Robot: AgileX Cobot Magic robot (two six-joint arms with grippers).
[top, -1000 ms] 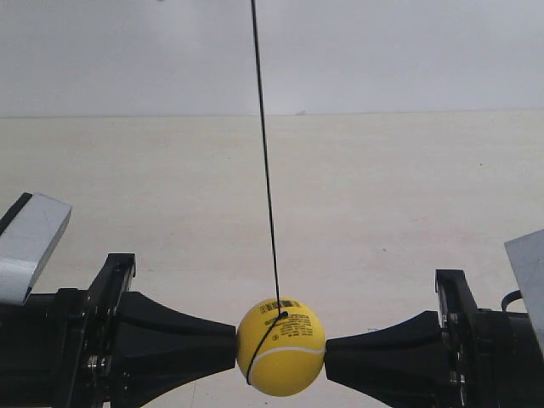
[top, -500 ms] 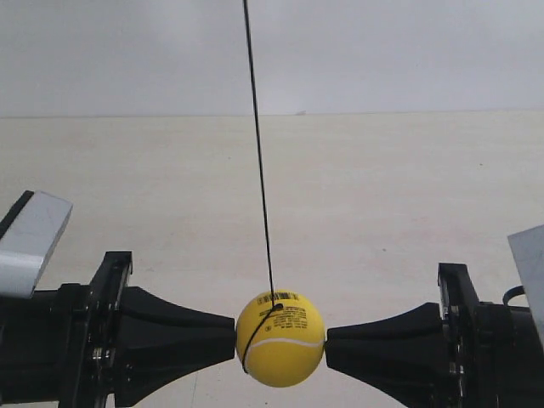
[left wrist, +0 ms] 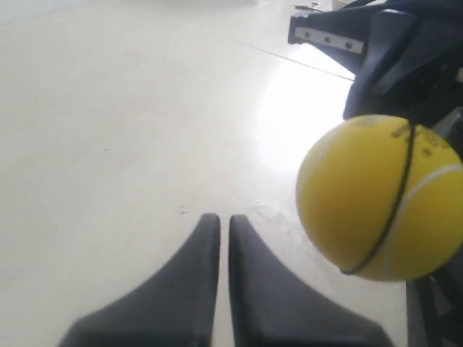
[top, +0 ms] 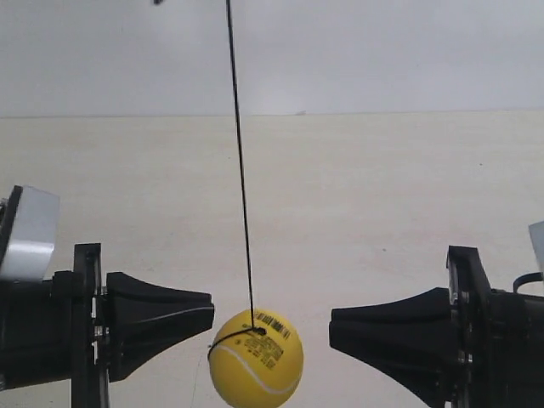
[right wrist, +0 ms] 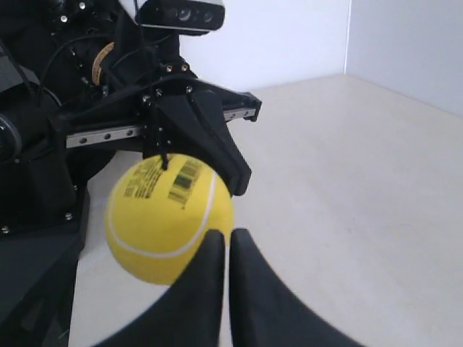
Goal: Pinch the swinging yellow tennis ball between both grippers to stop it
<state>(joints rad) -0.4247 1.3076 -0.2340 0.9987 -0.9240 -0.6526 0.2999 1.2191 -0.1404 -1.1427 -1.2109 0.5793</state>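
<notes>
The yellow tennis ball (top: 257,361) hangs on its black string (top: 240,170), low between two black grippers. The blunt tip of the gripper at the exterior view's left (top: 211,314) lies just beside the ball's upper edge. The tip of the gripper at the exterior view's right (top: 333,327) stands a clear gap away. In the left wrist view my left gripper (left wrist: 218,217) is shut and empty, with the ball (left wrist: 380,199) off to one side of it. My right gripper (right wrist: 225,233) is also shut and empty; the ball (right wrist: 163,217), barcode showing, hangs beyond its tips.
A pale tabletop (top: 382,187) runs back to a white wall (top: 382,51). A white-grey block (top: 30,234) sits on the arm at the exterior view's left. The opposite arm's black body (right wrist: 195,123) and its camera (right wrist: 181,13) fill the space behind the ball.
Both tips were pressed against the ball's sides; they have now drawn apart. The ball has dropped lower and drifted toward the exterior view's left, its string leaning that way.
</notes>
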